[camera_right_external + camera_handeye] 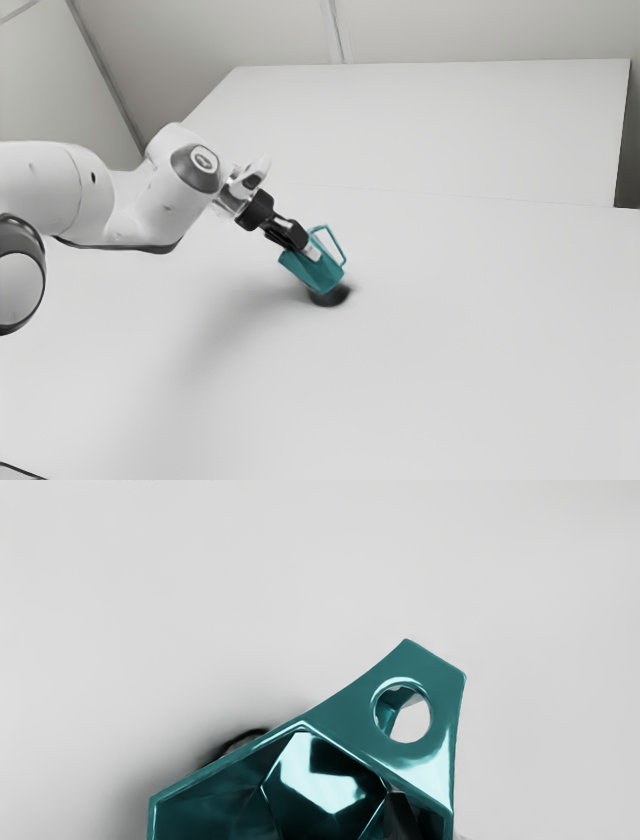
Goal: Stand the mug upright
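The teal mug (322,275) hangs tilted at the end of the arm (175,205), its open mouth turned up toward the arm and its base slanting down toward the table (450,330) and the exterior view's right. The end effector (304,249) is clenched on the mug's wall near the rim: one finger (402,820) reaches inside the mouth, while the other lies against the mug's outside. The mug's handle (337,244) juts from its upper side, toward the exterior view's right; in the wrist view it spreads from the rim as a flat piece with a round hole. Directly below the mug's base, a dark patch (328,297) marks the table; whether it is only shadow, I cannot tell. Nor can I tell whether the base touches the table. The mug is not upright.
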Robot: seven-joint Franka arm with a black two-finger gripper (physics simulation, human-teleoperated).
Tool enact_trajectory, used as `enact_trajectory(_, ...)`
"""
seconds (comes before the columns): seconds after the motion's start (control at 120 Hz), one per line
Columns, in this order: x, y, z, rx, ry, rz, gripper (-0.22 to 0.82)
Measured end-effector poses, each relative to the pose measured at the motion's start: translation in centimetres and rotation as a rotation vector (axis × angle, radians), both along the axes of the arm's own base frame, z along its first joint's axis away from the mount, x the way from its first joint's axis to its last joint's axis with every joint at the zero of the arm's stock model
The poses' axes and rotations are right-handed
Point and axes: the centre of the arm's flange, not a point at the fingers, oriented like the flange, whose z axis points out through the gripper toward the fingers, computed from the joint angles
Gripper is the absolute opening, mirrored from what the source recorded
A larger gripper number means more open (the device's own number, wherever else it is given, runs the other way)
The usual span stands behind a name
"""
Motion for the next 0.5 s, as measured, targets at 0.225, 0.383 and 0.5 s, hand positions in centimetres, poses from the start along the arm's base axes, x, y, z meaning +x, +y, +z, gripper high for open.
enact_trajectory(0.225,1.7,2.4,4.5,0.285,0.058,-0.059,-0.18)
enact_trajectory(0.383,1.5,6.5,2.3,0.482,0.142,0.001,-0.18)
enact_trajectory(0.5,1.7,7.9,1.6,0.553,0.132,0.078,-0.18)
